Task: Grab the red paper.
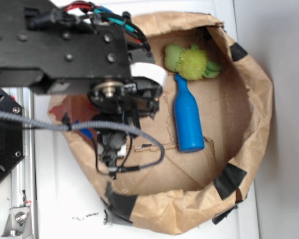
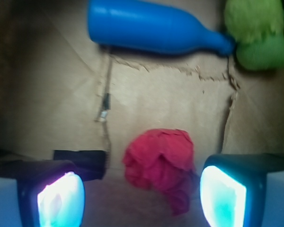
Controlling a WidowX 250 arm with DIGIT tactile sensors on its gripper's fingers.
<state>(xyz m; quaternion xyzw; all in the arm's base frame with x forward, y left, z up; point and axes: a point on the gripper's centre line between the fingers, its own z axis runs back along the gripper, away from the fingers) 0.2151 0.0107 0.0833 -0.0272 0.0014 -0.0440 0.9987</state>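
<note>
The paper (image 2: 160, 161) is bright red, wrinkled, darker in its folds. The bottle (image 1: 187, 119) is plain glossy blue. The plush toy (image 1: 192, 61) is yellow-green, with a fuzzy lime middle and smoother, darker green lobes. The bag (image 1: 249, 119) is brown, creased, patched with black tape (image 1: 230, 180). The gripper (image 2: 142, 194) has black fingers with pads (image 2: 222, 196) glowing cyan and white. The arm (image 1: 60, 45) is black, with red, green and blue wires. The bench (image 1: 279, 50) is white.

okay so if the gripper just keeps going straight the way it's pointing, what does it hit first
Most likely the red paper: in the wrist view it sits between the open gripper fingers, nearer the right one. Depth is unclear; past it lies only the brown bag floor.
</note>
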